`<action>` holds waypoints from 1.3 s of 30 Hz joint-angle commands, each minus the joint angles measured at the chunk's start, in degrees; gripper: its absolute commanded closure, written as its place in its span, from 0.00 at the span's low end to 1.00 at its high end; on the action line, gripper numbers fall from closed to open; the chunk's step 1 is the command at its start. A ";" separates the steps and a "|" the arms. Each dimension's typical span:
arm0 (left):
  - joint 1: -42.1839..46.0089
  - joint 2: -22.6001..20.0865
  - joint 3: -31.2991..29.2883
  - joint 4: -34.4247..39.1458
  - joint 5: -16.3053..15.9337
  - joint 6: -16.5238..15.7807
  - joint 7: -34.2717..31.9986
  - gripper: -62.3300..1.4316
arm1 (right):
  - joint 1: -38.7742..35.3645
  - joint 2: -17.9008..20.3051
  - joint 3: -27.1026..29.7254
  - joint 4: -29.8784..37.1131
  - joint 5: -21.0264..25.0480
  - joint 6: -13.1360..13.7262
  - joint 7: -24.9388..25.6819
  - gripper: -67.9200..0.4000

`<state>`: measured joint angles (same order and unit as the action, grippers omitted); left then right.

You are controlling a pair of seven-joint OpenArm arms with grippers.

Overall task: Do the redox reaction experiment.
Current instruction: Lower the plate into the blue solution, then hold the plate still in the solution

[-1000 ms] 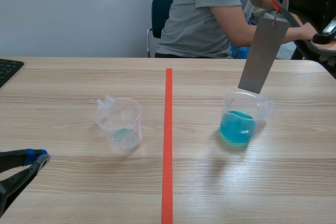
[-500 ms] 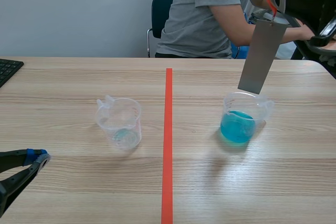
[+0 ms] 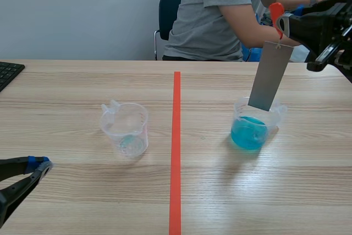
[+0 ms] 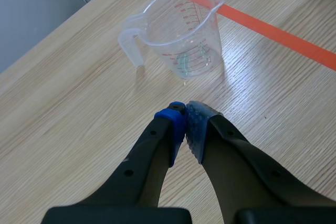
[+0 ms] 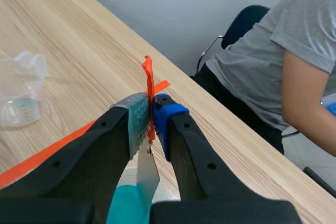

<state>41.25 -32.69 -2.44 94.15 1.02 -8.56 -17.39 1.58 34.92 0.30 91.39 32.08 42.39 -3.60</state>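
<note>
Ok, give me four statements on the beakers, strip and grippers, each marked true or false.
The right gripper is shut on the orange-red tab from which the grey metal strip hangs over the right beaker. True.
The left beaker holds as much blue liquid as the right beaker. False: the left beaker is almost empty.
The left gripper holds the left beaker. False: it is shut on nothing, the beaker ahead of it, apart.
A person sits across the table. True.
</note>
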 commanded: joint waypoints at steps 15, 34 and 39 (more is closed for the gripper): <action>-0.20 0.28 0.04 0.42 -0.35 0.28 -0.66 0.95 | 3.63 -4.02 -5.55 -15.13 -11.82 0.33 14.80 0.99; -0.20 0.28 0.04 0.42 -0.35 0.28 -0.63 0.95 | 4.46 -4.00 -6.86 -17.70 -13.31 0.33 16.48 0.99; -0.17 0.28 0.04 0.42 -0.35 0.28 -0.63 0.95 | 4.46 -4.00 -6.86 -17.70 -13.31 0.33 16.48 0.99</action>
<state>41.25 -32.67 -2.44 94.15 1.02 -8.58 -17.39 5.04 30.00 -6.87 72.84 18.41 42.30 12.19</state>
